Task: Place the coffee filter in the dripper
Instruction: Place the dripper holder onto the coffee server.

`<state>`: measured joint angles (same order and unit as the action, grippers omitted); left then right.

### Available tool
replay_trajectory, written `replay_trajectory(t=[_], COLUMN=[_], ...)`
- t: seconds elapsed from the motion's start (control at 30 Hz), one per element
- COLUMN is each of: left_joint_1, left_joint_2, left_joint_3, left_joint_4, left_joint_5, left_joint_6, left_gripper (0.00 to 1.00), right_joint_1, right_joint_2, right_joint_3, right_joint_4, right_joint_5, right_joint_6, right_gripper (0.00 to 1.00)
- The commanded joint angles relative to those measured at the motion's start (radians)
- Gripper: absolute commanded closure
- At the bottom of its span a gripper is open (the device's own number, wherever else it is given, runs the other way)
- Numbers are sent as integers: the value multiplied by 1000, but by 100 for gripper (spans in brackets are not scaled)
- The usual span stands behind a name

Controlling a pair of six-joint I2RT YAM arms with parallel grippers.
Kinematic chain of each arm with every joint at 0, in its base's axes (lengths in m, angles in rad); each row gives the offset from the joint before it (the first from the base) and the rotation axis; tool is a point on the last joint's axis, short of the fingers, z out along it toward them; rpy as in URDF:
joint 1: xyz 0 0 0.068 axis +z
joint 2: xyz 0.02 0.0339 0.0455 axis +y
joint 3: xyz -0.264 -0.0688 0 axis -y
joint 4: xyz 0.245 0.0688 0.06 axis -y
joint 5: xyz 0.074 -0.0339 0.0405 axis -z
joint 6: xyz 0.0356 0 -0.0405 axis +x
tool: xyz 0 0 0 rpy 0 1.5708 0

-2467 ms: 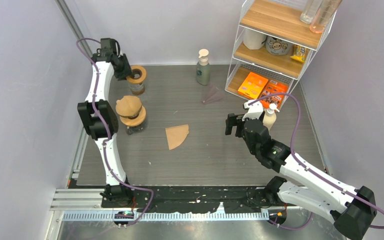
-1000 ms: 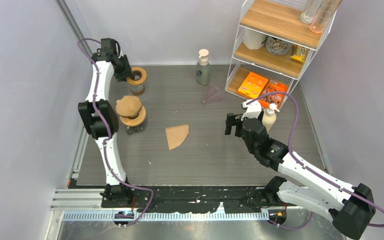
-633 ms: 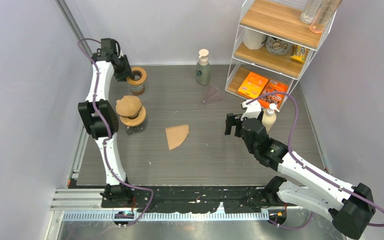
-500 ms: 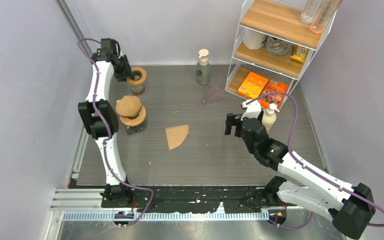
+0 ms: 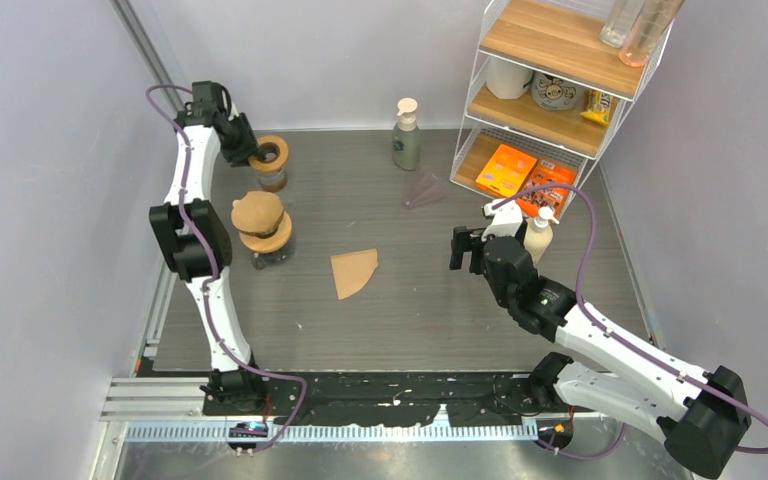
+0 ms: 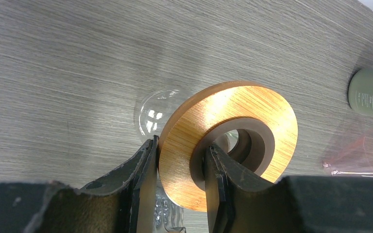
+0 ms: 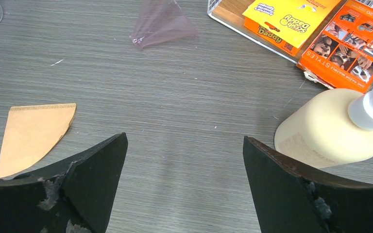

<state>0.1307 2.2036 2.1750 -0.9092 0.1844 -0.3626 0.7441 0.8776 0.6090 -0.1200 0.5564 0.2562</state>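
Overhead, the left gripper [image 5: 245, 150] sits at the back left of the table [image 5: 410, 320], closed on the dripper [image 5: 269, 158]. In the left wrist view its jaws pinch the wooden collar, one finger [image 6: 148, 160] outside the rim and the other inside the dark central opening (clear glass shows below the collar). The filter [image 5: 353, 272], a tan paper wedge, lies flat near the table's middle, well apart from the dripper and untouched by either arm. The right gripper [image 5: 470, 245] hovers to the filter's right with jaws spread wide and nothing between them; its wrist view shows bare tabletop between the fingers, the filter at lower left, and a cream bottle [image 7: 320, 136] at right. A wire rack [image 5: 550, 100] stands at back right, with a green bottle [image 5: 407, 140] just beside it.
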Motion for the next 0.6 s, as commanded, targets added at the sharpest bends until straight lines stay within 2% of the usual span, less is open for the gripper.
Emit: replay_trajectory(t=[0.0, 0.57], left_joint_1=[4, 6], left_joint_2=[-60, -142], left_joint_3=[-4, -55], left_joint_4=[15, 95], left_joint_5=[25, 57], left_joint_6=[3, -82], left_gripper=[77, 81], right_joint_1=[-3, -4], right_joint_2=[-11, -8], right_joint_3=[12, 12], right_joint_4=[43, 43], right_joint_5=[16, 19], right_joint_6=[-7, -9], right_gripper=[5, 5])
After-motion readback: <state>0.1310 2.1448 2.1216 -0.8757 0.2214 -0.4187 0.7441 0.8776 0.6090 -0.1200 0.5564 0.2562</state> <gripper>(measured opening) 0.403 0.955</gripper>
